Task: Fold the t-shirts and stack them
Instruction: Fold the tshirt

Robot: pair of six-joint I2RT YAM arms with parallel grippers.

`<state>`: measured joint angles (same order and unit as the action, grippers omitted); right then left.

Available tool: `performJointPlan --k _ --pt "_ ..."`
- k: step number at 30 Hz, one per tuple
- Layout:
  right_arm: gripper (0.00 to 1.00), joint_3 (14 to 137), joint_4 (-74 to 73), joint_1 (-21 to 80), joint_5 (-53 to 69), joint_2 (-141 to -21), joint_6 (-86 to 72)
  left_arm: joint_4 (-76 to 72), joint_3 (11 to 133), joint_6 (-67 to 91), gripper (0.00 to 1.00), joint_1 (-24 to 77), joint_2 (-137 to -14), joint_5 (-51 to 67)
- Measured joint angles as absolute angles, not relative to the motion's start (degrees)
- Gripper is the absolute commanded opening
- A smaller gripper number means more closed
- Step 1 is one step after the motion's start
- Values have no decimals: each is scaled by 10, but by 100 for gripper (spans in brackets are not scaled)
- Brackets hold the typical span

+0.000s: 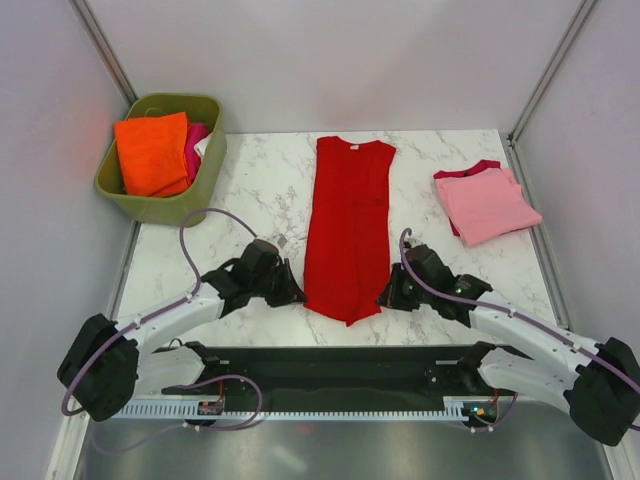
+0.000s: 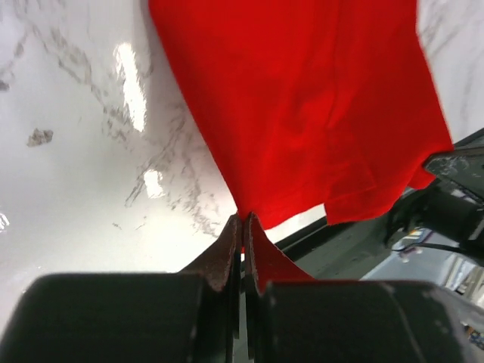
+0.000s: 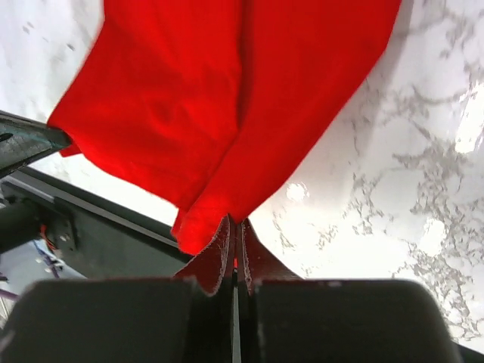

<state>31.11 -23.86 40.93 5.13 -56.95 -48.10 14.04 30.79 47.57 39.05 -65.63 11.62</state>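
A red t-shirt (image 1: 348,225) lies lengthwise down the middle of the marble table, folded into a narrow strip, neck at the far end. My left gripper (image 1: 297,295) is shut on its near left hem corner; the left wrist view shows the red cloth (image 2: 318,106) pinched between the closed fingertips (image 2: 243,224). My right gripper (image 1: 384,297) is shut on the near right hem corner, with red cloth (image 3: 227,98) caught at the closed tips (image 3: 235,224). A folded pink t-shirt (image 1: 487,203) on top of a dark pink one lies at the far right.
An olive-green tub (image 1: 160,157) at the far left corner holds folded orange and pink cloth. The table's near edge and the dark base rail (image 1: 330,365) run on the near side of both grippers. Grey walls enclose the table on three sides.
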Motion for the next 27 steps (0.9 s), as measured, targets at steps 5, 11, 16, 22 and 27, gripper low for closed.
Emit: performJointPlan --k 5,11,16,22,27 --pt "0 373 -249 373 46 -589 -460 149 360 468 2 341 -655 141" --pt "0 436 -242 289 53 -672 -417 148 433 453 2 298 -723 162" --pt "0 487 -229 227 72 -777 -386 148 528 442 2 279 -823 161" --pt "0 572 -223 185 84 -889 -364 143 631 434 2 259 -944 160" --pt "0 641 -214 162 93 -965 -355 144 681 434 2 243 -1018 159"
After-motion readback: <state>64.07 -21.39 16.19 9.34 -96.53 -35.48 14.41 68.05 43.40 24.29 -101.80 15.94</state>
